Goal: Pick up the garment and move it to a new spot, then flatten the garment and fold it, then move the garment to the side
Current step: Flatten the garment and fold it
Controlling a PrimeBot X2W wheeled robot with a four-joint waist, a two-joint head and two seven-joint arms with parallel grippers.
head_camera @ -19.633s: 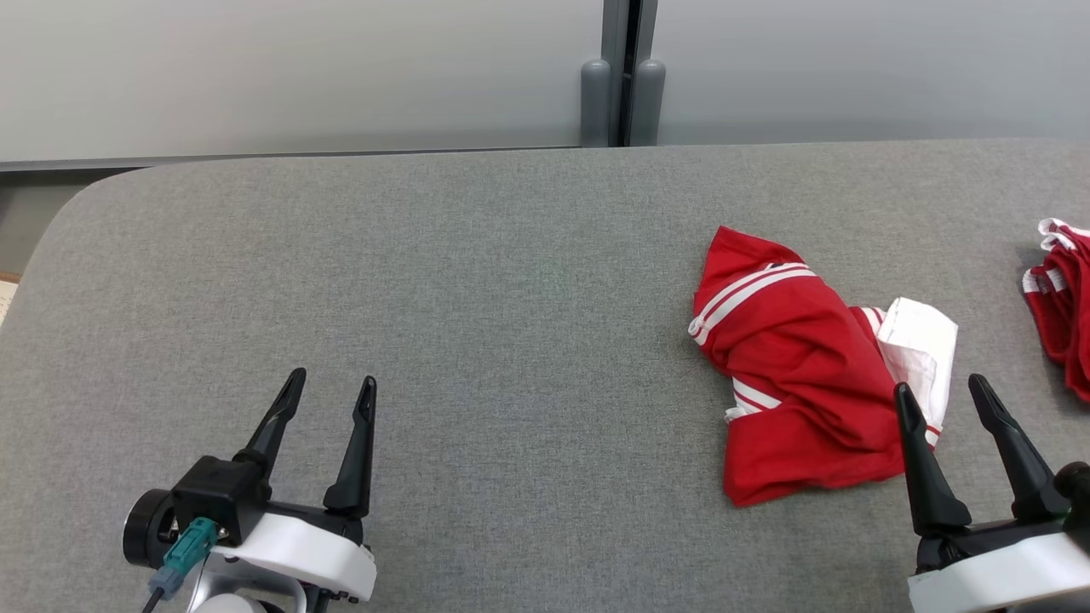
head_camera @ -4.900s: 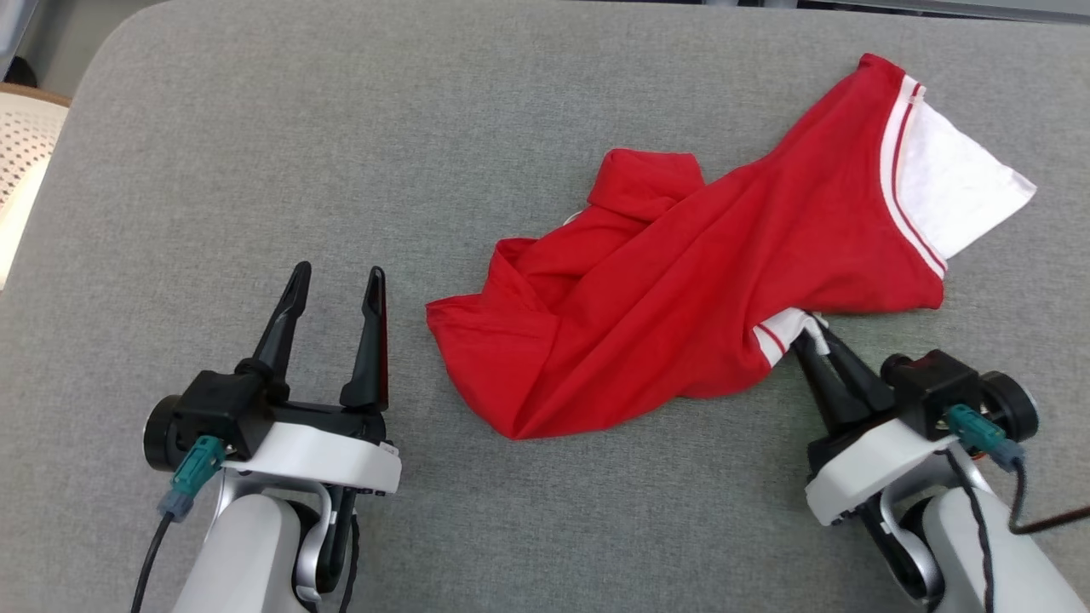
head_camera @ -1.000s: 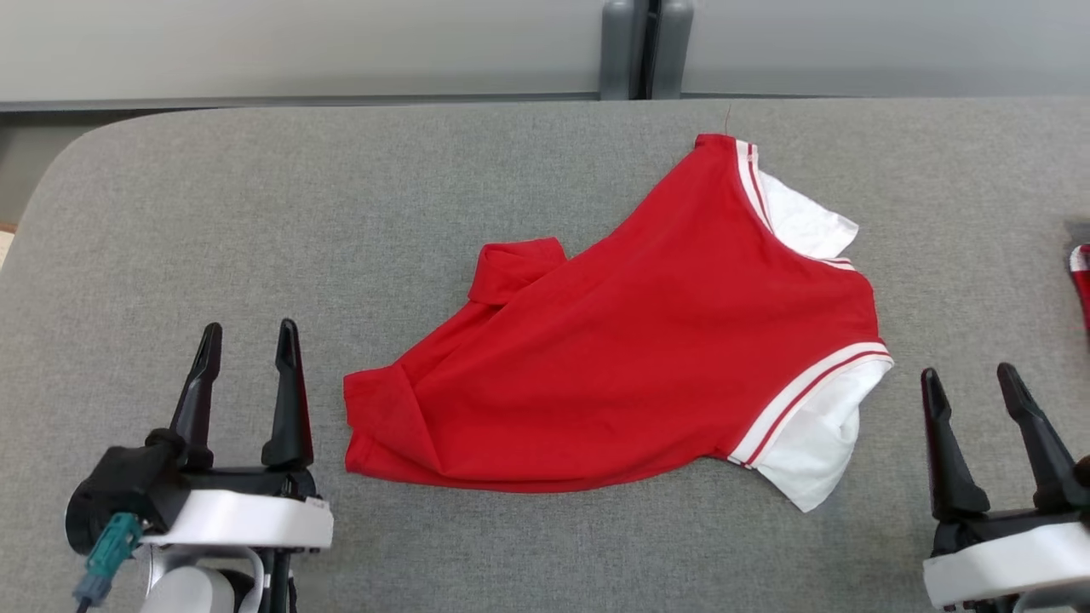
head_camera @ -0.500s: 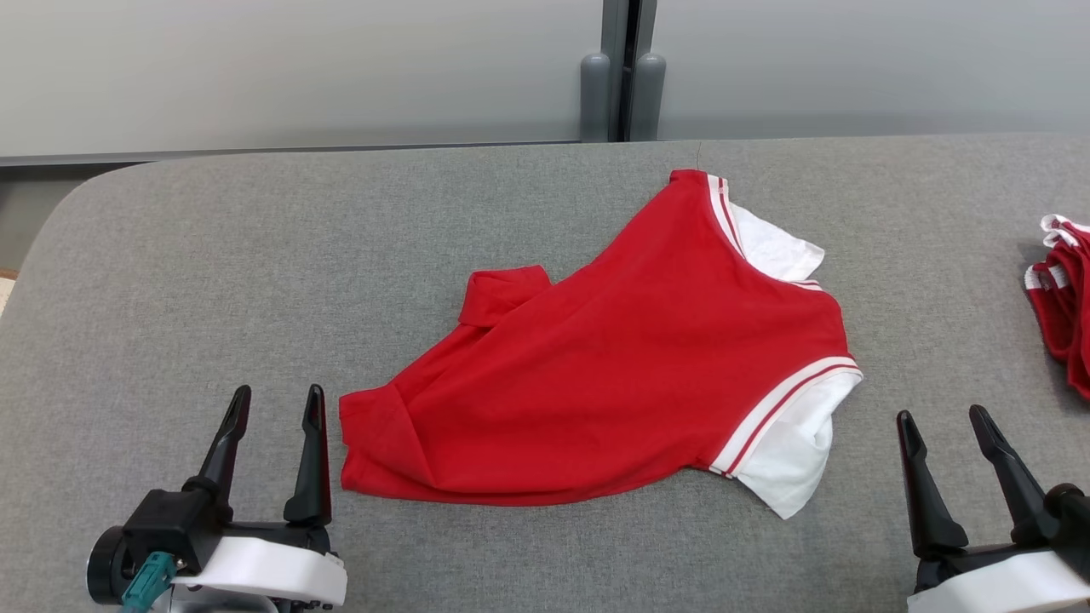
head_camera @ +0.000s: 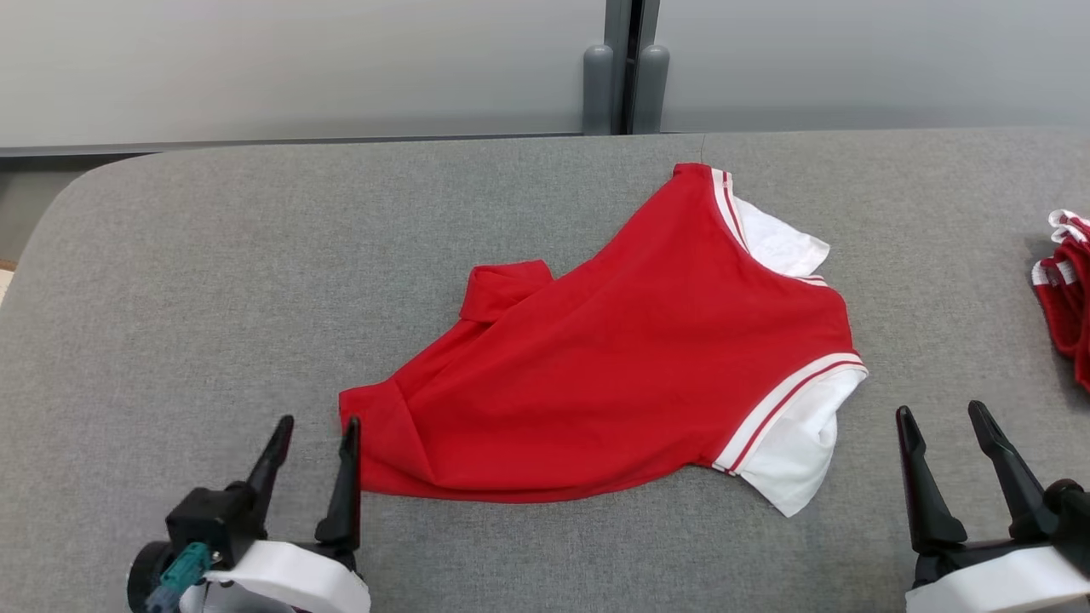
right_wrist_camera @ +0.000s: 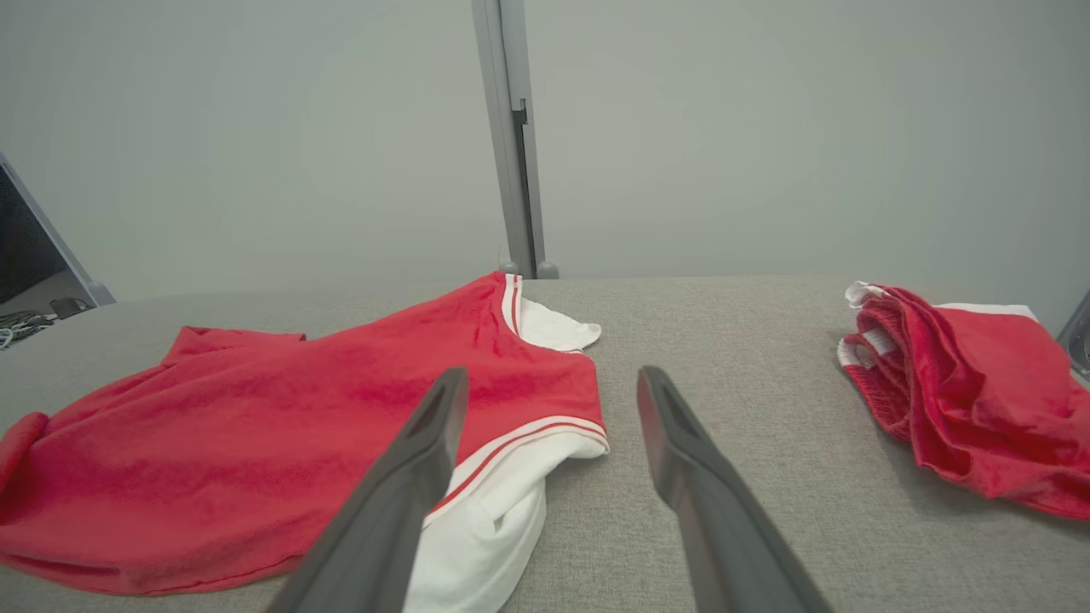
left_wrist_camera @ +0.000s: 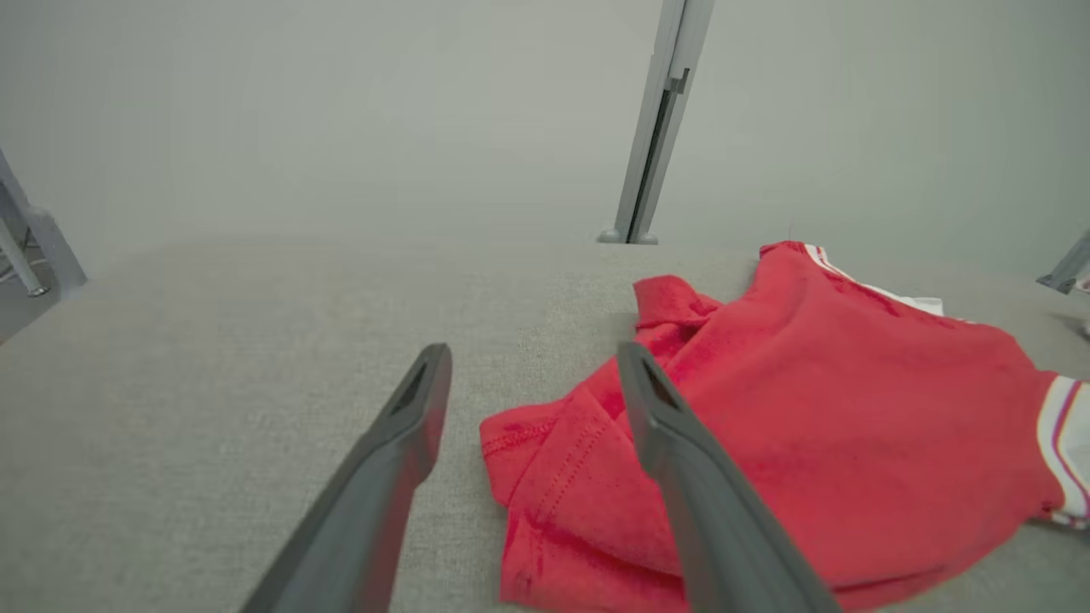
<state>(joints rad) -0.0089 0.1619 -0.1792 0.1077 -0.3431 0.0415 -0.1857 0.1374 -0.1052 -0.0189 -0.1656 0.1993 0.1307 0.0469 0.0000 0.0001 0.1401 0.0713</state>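
1. Down at the near left of the grey surface [head_camera: 213, 281], the left gripper [head_camera: 318, 421] has its fingers spread and empty, the inner one right at the turned-back hem corner [head_camera: 383, 426] of the red garment [head_camera: 613, 375]. Touching cloth or just over it? I can't tell
2. Mid-surface, the garment is spread out but skewed. There's a small folded lump [head_camera: 502, 289] on its far left edge, one white sleeve [head_camera: 800, 460] at the near right and the other white sleeve [head_camera: 779, 243] peeking out at the far side
3. Over on the right, the right gripper [head_camera: 938, 409] waits with fingers wide apart, holding nothing, near that nearer sleeve but clear of it
4. This looks like the flattening step, with folding to come. My call is that the left fingers should take only the doubled-over flap at the hem corner, pinching low and close to the edge, then draw it outward and toward the robot so it unrolls
5. Ideally the right fingers anchor or tug the sleeve side (tension from both ends beats dragging the whole shirt)
6. One to watch: the second red pile [head_camera: 1064, 298] at the far right edge. Keep the pulls away from it
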